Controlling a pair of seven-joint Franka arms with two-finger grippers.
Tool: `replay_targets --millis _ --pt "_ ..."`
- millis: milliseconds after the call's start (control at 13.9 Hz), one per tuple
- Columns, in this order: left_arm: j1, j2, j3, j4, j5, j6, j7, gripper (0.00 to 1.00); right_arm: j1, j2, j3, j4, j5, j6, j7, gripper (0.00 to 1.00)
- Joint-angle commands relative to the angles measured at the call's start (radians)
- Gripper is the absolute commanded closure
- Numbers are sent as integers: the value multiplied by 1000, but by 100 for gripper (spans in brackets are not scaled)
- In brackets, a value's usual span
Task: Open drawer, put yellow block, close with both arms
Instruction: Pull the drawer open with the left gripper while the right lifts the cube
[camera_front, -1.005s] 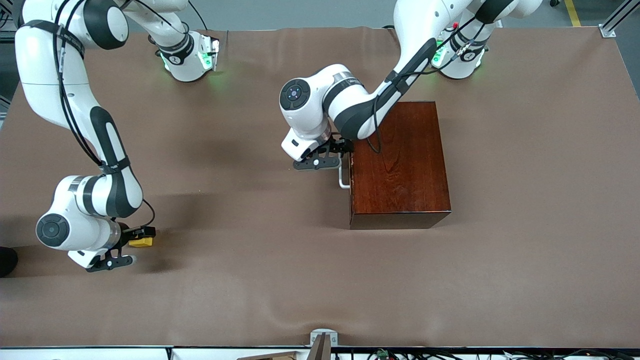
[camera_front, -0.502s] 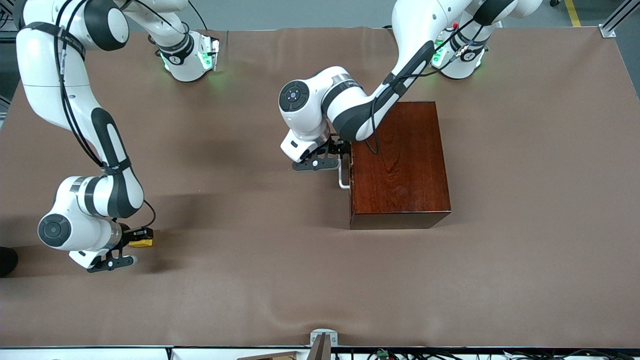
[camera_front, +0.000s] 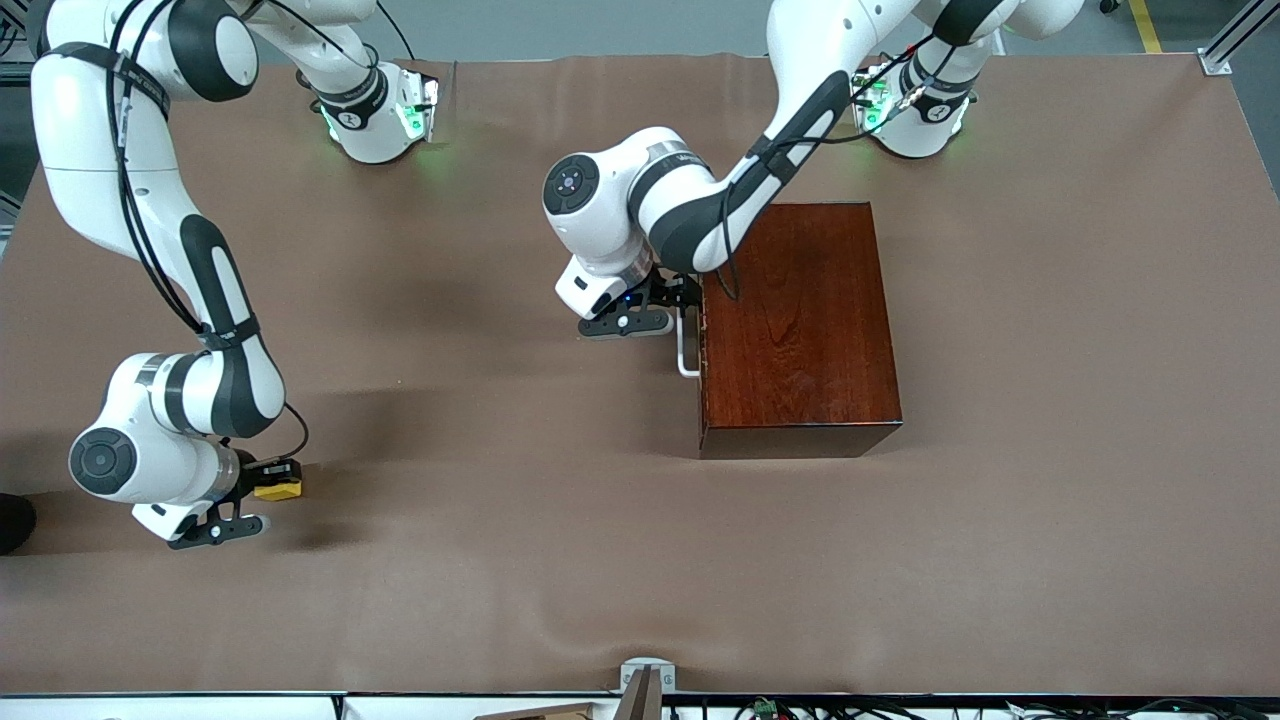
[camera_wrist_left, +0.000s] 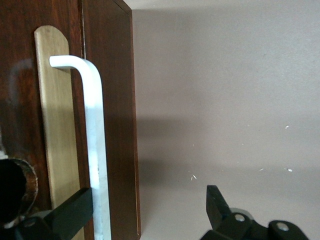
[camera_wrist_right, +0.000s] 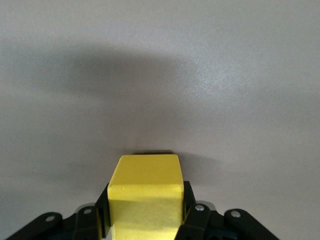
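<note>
A flat brown cloth covered the worktop (camera_front: 1050, 500), plain and unpatterned, with soft darker shadows. The box (camera_front: 800, 320) was glossy dark mahogany, a reddish brown streaked with darker wood grain. The drawer (camera_wrist_left: 107, 100) front matched that deep reddish brown, and a strip of pale light wood showed on it beneath the white bar handle (camera_wrist_left: 95, 145). The yellow block (camera_wrist_right: 145, 192) was a plain, bright yellow, slightly lighter on its upper face. Both arms were white with black joint bands and thin black cables. Their bases glowed green. The left gripper (camera_wrist_left: 150, 215) and the right gripper (camera_wrist_right: 145, 220) had black fingers, with small silver screws.
</note>
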Motion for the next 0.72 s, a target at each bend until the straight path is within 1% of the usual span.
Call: replay_targets --millis 0,215,502,646 --pt "-8 40 9 4 12 -48 -5 0 -7 -5 8 14 -25 -5 -7 100" --pt "-7 35 11 4 13 -94 -2 0 -7 -6 8 16 -24 -6 -7 100" --pt "-7 35 11 6 13 -103 -2 0 -7 -8 8 14 -24 -6 -7 100" --pt "-8 38 11 24 13 -103 -2 0 -9 -8 8 14 -24 -6 -8 100"
